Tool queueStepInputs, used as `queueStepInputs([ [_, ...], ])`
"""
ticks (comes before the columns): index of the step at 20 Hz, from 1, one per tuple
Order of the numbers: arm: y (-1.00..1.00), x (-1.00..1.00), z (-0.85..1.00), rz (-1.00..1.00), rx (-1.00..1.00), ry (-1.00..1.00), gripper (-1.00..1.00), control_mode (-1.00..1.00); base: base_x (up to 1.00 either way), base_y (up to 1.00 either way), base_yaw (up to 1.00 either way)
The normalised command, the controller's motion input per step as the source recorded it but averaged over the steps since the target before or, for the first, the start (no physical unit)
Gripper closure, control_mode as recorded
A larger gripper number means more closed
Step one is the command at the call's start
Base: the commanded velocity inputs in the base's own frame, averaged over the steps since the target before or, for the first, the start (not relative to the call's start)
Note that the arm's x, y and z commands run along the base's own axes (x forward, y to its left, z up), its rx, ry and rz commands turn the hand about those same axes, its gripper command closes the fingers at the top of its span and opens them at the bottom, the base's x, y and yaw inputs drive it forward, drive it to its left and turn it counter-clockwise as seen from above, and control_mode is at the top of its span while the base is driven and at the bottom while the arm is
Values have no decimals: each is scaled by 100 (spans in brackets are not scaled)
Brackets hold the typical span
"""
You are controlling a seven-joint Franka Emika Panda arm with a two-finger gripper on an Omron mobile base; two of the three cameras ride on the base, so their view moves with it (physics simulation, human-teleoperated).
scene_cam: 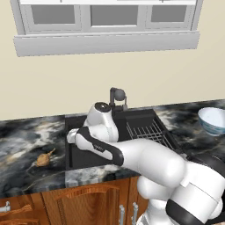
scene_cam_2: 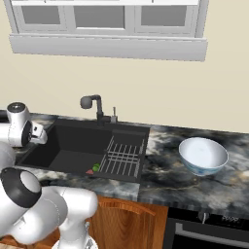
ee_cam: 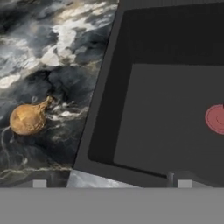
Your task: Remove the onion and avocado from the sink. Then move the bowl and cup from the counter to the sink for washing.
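2 light grey fingertips of the gripper (ee_cam: 111, 183) stand fully apart, holding nothing, above the near left rim of the sink (ee_cam: 105, 113). On the counter (ee_cam: 39, 65) left of the basin lies the onion (ee_cam: 27, 118), its stem tail pointing toward the sink.

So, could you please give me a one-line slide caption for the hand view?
Small tan-orange onion resting on the marbled stone counter beside the black recessed sink, gripper open.

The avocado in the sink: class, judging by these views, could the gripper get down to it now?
Probably yes. The avocado lies uncovered on the sink floor beside the wire rack, and the jaws are open and empty.
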Motion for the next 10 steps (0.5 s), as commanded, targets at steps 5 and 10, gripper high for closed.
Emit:
queueStepInputs([
  [5,-25,0,0,10,-2,-1,-100,-100,0,0,0],
  [10,-22,0,0,7,-8,0,-100,-100,0,0,0],
])
